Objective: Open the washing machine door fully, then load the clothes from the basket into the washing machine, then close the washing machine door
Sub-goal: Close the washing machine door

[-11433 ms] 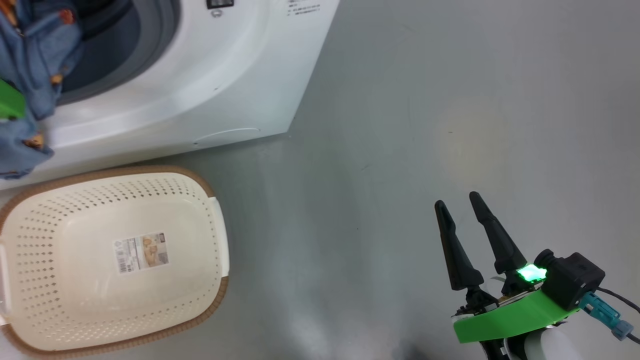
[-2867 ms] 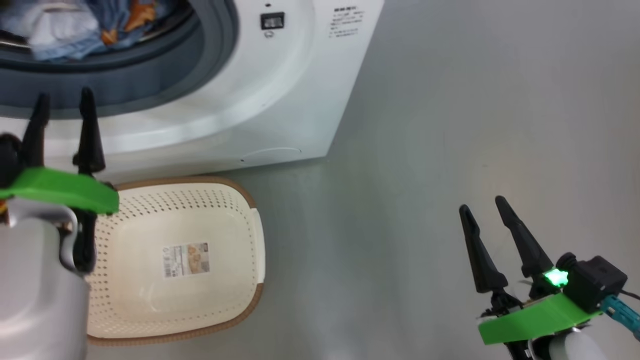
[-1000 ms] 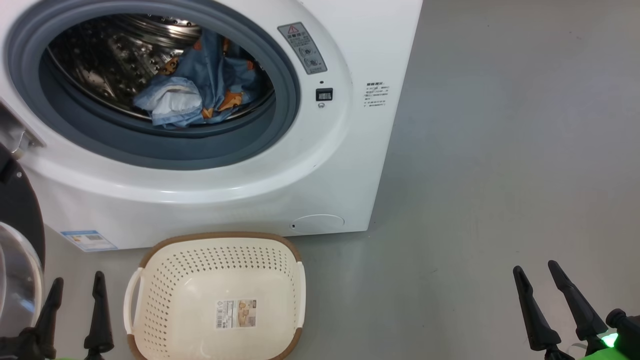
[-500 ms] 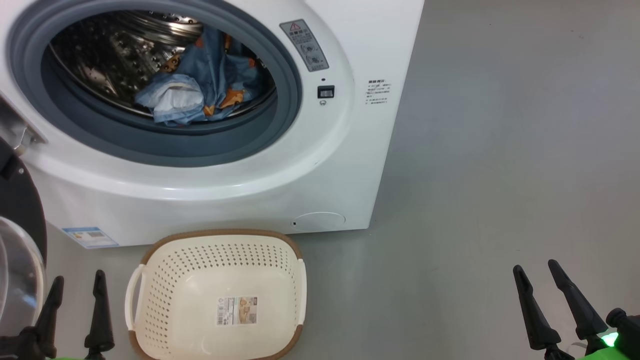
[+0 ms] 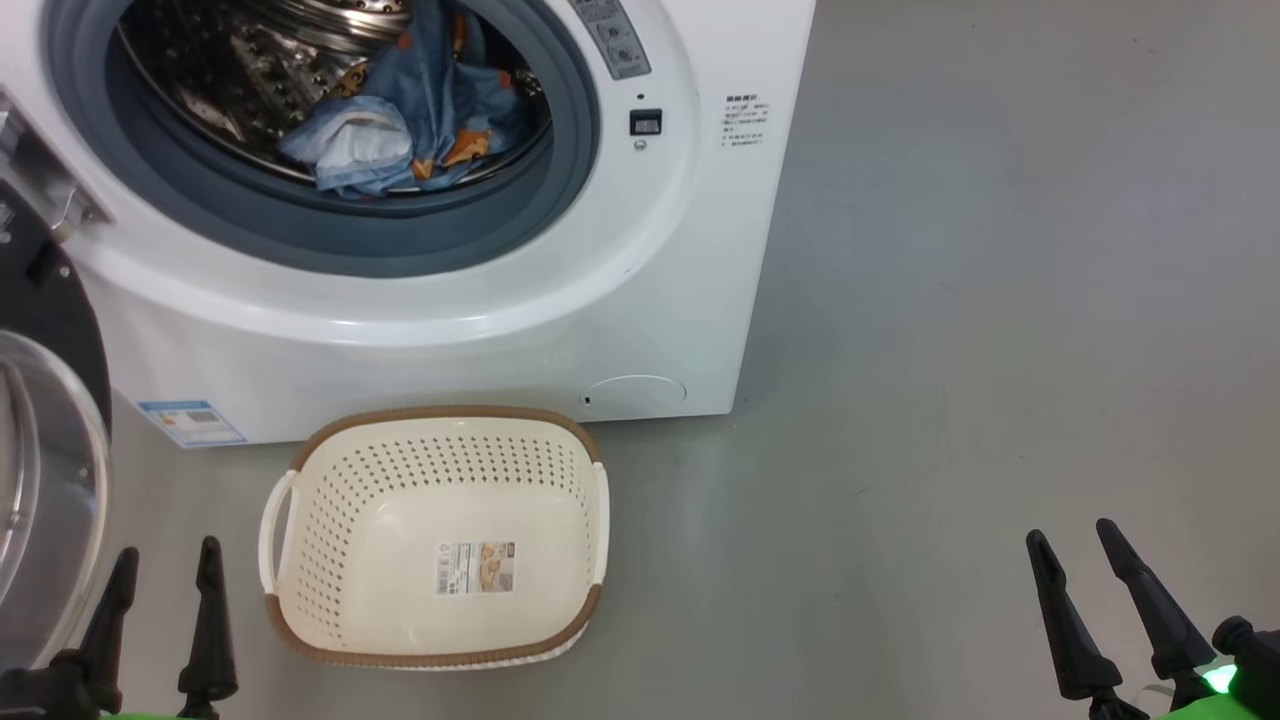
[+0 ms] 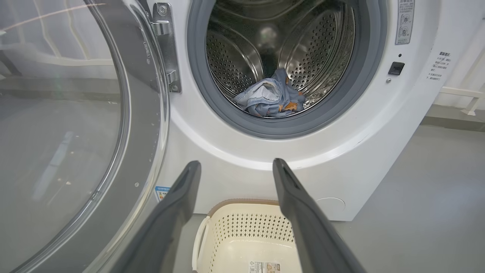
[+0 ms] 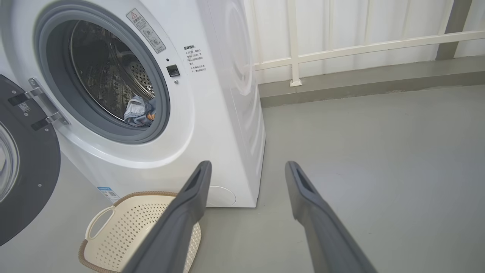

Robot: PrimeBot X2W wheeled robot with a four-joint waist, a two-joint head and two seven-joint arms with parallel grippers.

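At far left we see the washing machine door (image 5: 50,450) swung wide on its hinge (image 5: 50,190), with our left end effector (image 5: 168,548) near it, spread apart and holding nothing. The basket (image 5: 440,412) sits upright on the floor (image 5: 950,300) just before the washing machine (image 5: 450,330), its long axis along the machine's front, while the clothes (image 5: 400,130) lie in the drum (image 5: 230,80). Our right end effector (image 5: 1070,530) hovers well to the right, spread apart, empty.

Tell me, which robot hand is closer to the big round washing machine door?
Left. The left gripper is right beside the open washing machine door, near its lower edge. The right gripper is far off across the floor, past the basket.
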